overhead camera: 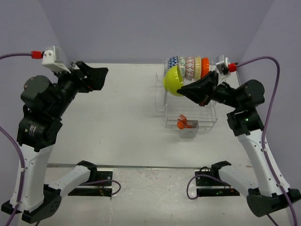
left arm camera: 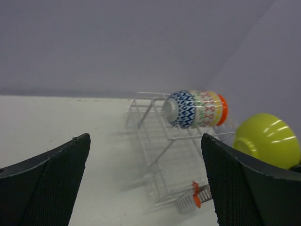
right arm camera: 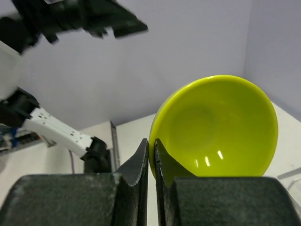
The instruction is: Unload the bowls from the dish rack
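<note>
Between right end effector fingers: gripped lime-green bowl by rim, clamped tight, bowl tilted on edge, open side toward wrist cam. Just beyond that end effector, other bowls stood on edge, packed together in dish rack top row. Well off to its left, left end effector hung over tabletop, fingers spread wide, grasping nothing, pointed toward rack.

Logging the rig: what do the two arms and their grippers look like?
The left arm and right arm have white lower links and black upper joints. The left gripper and right gripper are black, with broad wedge-shaped fingers, textured inside. A purple cable with a red connector reaches a white camera mount at each wrist.
</note>
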